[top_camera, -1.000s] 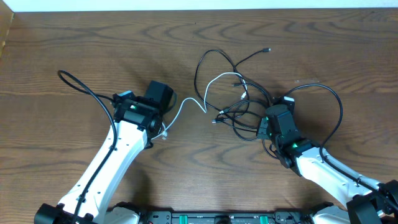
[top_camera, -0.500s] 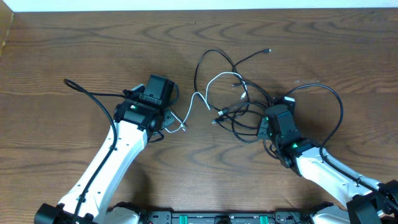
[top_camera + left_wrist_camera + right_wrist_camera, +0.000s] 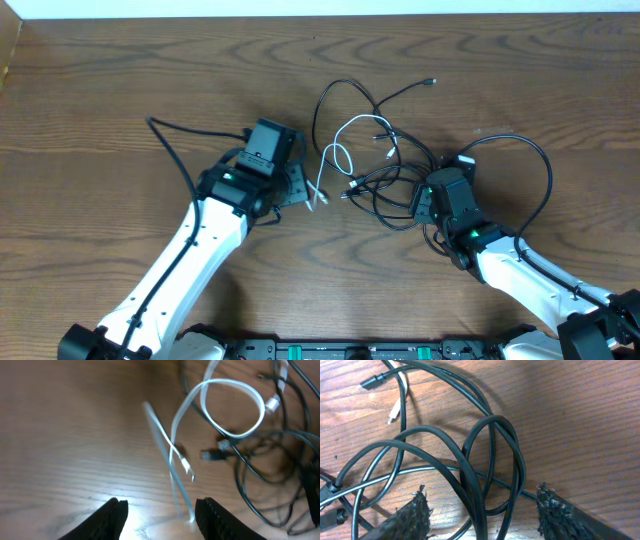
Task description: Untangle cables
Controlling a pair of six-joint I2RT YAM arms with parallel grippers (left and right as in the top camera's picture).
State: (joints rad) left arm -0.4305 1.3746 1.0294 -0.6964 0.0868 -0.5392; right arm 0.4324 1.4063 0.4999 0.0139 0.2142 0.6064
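The cables lie in a tangle right of the table's middle. Several black cables (image 3: 385, 185) loop over each other there. One white cable (image 3: 340, 135) forms a loop, and its plug end (image 3: 320, 198) trails down to the left. My left gripper (image 3: 303, 192) stands open just left of that white end. In the left wrist view, the white cable (image 3: 261, 407) runs blurred down between the fingers of the left gripper (image 3: 160, 520), close to the right one. My right gripper (image 3: 422, 205) is open over the tangle's right side. Black cable loops (image 3: 492, 419) lie between the fingers of the right gripper (image 3: 485, 520).
Each arm trails its own thicker black wire, the left one (image 3: 190, 135) arcing behind the wrist, the right one (image 3: 545, 170) looping wide to the right. The wooden table (image 3: 120, 80) ends at a white strip along the far edge.
My left gripper has swung right toward the tangle and opened, letting go of the white cable, whose end has sprung back. My right gripper has opened in place over the black loops.
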